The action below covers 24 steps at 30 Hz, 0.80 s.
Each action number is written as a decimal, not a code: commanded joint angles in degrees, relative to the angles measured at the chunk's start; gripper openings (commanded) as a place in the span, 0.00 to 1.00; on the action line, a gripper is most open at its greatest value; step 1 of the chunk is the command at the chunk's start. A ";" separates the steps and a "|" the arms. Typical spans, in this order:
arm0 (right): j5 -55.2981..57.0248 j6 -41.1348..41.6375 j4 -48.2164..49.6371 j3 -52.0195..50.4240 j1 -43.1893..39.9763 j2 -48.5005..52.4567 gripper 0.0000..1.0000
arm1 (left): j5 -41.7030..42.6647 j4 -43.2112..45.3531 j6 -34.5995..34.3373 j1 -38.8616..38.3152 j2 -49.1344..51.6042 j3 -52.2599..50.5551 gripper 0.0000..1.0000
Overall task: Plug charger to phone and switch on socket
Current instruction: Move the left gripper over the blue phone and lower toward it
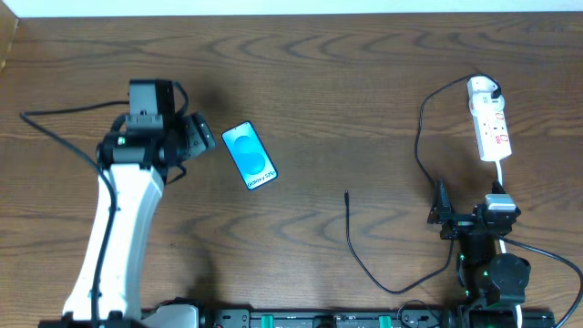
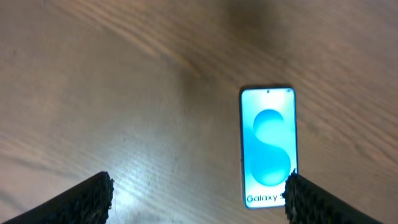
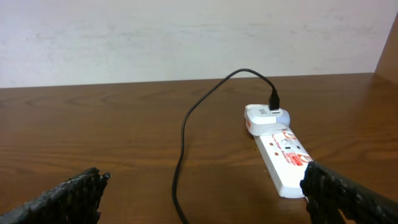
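Left, right jaws apart; phone point(image 2: 268, 146) corner behind left-arm finger point(image 2: 320, 204), socket point(image 3: 283, 155) end possibly hidden

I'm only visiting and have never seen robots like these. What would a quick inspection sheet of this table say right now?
Surface: brown wooden table.
Job's things: phone lying flat, lit screen up; white power strip on the right; charger cable plugged in at the strip's far end, its free tip lying on the wood, not in the phone.
Clutter: nothing seen.
Grippers: left gripper open, beside the phone; right gripper open and empty, facing the strip.
Cables: white cord trails from the strip toward the near edge.
Surroundings: pale wall behind the table.
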 commanded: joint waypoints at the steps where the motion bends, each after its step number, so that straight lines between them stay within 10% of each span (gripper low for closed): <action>1: 0.31 0.55 -0.26 -0.09 0.61 -0.31 0.99 | -1.07 -4.35 -2.36 0.24 6.78 8.09 0.88; 21: 0.28 0.55 -0.28 -0.09 0.61 -0.31 0.99 | 1.55 -8.46 -15.23 -9.86 23.76 19.74 0.88; 24: 0.28 0.55 -0.28 -0.09 0.61 -0.31 0.99 | 1.53 -8.20 -15.21 -11.26 24.22 19.28 0.56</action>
